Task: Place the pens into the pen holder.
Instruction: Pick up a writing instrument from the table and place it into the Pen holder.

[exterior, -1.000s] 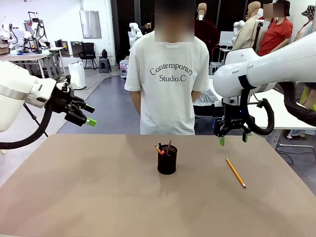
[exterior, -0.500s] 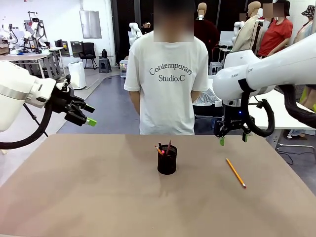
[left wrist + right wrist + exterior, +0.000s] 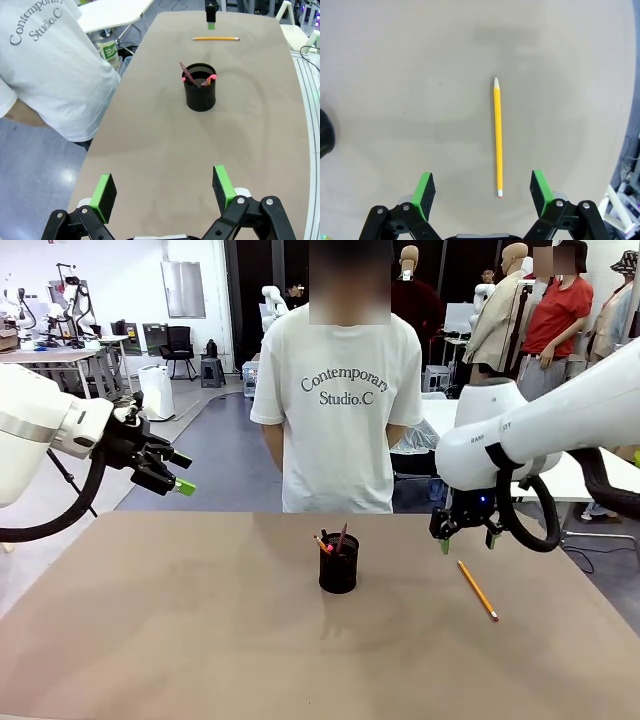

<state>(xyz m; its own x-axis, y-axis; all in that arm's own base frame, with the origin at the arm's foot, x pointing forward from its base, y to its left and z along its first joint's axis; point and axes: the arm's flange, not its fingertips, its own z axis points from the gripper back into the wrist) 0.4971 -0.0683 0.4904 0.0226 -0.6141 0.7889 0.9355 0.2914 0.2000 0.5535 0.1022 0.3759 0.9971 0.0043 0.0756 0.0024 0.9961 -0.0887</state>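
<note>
The worktop is a smooth, matt tan sheet with a straight far edge. Near its middle stands the holder, a small black mesh cylinder with a solid rim. A few thin sticks lean inside it, among them a reddish-brown pen and an orange one with a pink end. Well to its right the pencil lies flat on the worktop; it is slim and yellow-orange, sharpened at one end and red-tipped at the other. The right tool hangs just over the pencil's far end, pointing down, its green pads spread wide; from its wrist the pencil runs lengthwise between them. The left tool is held high off the left edge, spread just as wide. A person in a white printed T-shirt stands at the far edge; behind lie a glossy grey floor and white tables.
</note>
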